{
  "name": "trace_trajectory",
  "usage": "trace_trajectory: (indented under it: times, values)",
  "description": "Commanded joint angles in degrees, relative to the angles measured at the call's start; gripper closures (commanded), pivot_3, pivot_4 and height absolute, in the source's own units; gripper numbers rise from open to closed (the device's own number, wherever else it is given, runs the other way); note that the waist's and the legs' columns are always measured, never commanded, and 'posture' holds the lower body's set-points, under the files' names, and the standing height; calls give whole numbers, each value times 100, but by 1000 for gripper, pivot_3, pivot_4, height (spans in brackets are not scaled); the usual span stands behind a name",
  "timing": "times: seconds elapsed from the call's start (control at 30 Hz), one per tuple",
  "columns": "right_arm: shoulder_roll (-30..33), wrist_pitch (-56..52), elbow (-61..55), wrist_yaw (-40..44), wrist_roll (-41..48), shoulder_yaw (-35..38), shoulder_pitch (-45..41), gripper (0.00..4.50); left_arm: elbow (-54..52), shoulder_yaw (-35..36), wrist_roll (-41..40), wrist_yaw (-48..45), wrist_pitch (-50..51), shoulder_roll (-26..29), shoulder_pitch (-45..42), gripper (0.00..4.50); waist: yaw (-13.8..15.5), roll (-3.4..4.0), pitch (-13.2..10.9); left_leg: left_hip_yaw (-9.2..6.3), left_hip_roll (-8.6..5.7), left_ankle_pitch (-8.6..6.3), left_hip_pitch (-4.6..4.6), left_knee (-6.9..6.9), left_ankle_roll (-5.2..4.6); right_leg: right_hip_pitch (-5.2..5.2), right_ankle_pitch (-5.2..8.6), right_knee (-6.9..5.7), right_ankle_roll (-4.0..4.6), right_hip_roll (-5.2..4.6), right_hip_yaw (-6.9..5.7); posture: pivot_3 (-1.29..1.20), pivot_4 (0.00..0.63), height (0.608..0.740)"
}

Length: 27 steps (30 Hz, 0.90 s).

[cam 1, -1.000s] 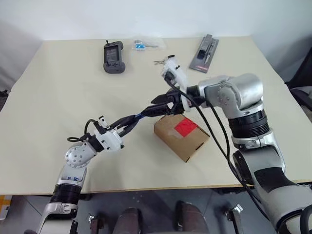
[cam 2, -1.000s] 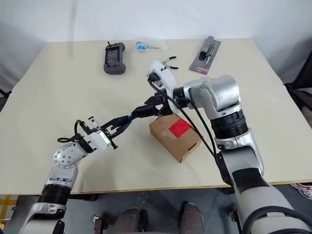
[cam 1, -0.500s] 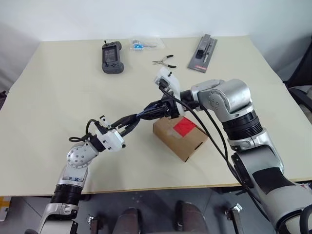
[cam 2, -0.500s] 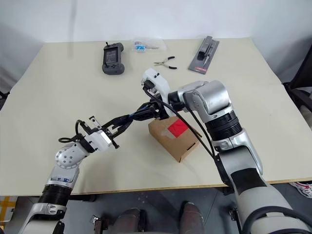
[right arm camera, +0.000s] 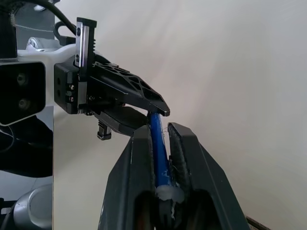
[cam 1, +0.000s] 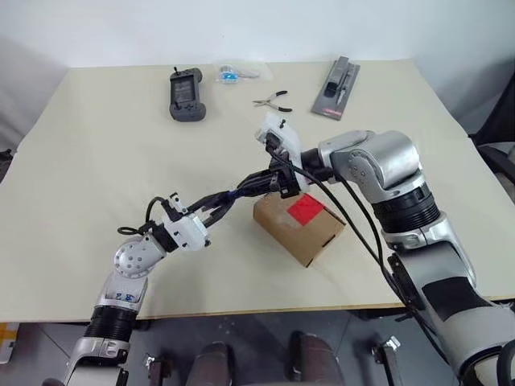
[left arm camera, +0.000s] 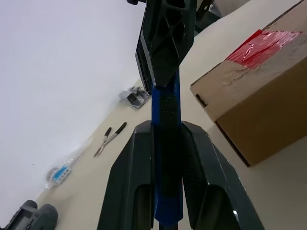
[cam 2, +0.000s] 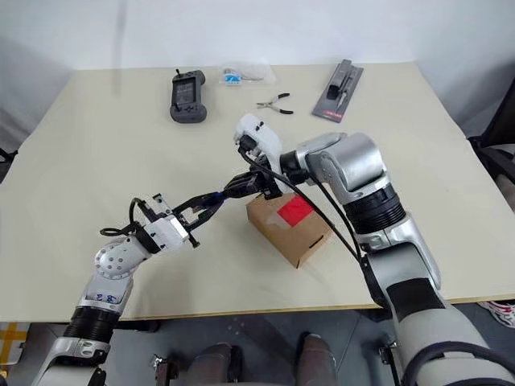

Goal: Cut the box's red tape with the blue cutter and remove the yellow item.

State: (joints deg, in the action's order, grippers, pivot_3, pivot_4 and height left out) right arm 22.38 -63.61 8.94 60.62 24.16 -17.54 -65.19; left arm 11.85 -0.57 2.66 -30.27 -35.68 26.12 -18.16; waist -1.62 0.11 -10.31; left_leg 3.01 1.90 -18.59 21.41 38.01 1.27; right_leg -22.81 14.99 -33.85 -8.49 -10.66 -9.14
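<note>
- Left gripper (cam 1: pixel 219 211): its 2 black fingers (left arm camera: pixel 139 177) sit close on either side of the slim blue pen-like cutter (left arm camera: pixel 166 143), holding its near end in the air above the beige tabletop (cam 1: pixel 96 177)
- Right gripper (cam 1: pixel 278 181): its 2 black fingers (right arm camera: pixel 139 158) are narrowed onto the cutter's other end, so both grippers hold the same tool, just left of the box and above its top edge
- Small brown corrugated cardboard box (cam 1: pixel 302 229) lies on the tabletop just right of the cutter, its flaps shut, with the bright red tape strip (cam 1: pixel 306 209) uncut across the top; the yellow item is presumably inside, hidden
- Risk: with 2 grips on 1 thin tool, a pull by either arm before the other lets go could twist the cutter or drop it; a loose grip may let it slip
- Risk: the light box is unheld and may slide under cutting pressure
- Count: 1 cutter, 1 box, 1 red strip; along the far edge 1 grey handheld device (cam 1: pixel 186 93), 1 clear bag with blue contents (cam 1: pixel 233 74), 1 pair of black-handled pliers (cam 1: pixel 273 100), 1 grey packaged tool (cam 1: pixel 338 87)
</note>
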Motion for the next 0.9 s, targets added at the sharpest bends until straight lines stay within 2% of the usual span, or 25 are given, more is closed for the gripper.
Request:
trace_trajectory:
  times: [0.03, 0.3, 0.43, 0.57, 0.7, 0.77, 0.9]
  values:
    - [158, 82, -334, -51, 117, 274, 77, 4337, -316, 252, -337, -64, 711, 248, 23, 2478, 0, 0, 0, 0, 0, 0, 0, 0, 0, 0, 0, 0, 0, 0, 0, 0, 150, 740]
    - [414, 105, -360, -362, 146, 830, 75, 4337, -604, 856, -1046, -659, 1390, 1156, 331, 22, -4, 0, 0, 1, 1, -1, 0, -3, 1, -4, 0, 0, 0, 0, 1, 0, 150, 740]
    - [673, 62, -369, -477, 140, 1068, 12, 4337, -904, 1166, -1631, -1106, 1937, 1561, 402, 0, 9, -1, -1, 1, 1, -1, 2, -3, 1, -4, 0, 2, 0, 0, 1, 0, 150, 740]
    - [1072, -96, -712, -641, 217, 1408, 60, 4337, -1502, 1130, -2286, -1669, 3276, 2010, 301, 0, 24, -4, -4, -1, 1, -3, 13, -1, -1, -12, 0, 3, 0, 0, 1, 0, 150, 740]
    - [1230, -269, -1163, -929, 319, 1710, 221, 4337, -1536, 899, -2480, -1835, 3913, 1921, -328, 0, 14, -3, -5, 2, 1, -4, 13, -4, 0, -17, 0, 1, 0, 1, 3, 0, 150, 740]
    - [1349, -390, -1452, -1098, 365, 1891, 365, 4337, -1495, 533, -2350, -2053, 4309, 1933, -734, 0, 28, -4, -5, 3, 2, -4, 13, -2, 1, -18, 0, -1, 0, 2, 3, 0, 150, 740]
    - [1491, -648, -1912, -1424, 532, 2257, 593, 4337, -1197, 224, -2376, -2321, 4452, 1602, -1370, 0, 22, -5, -5, 9, 0, -4, 15, 0, 0, -17, -1, 3, -1, 1, 7, 0, 150, 740]
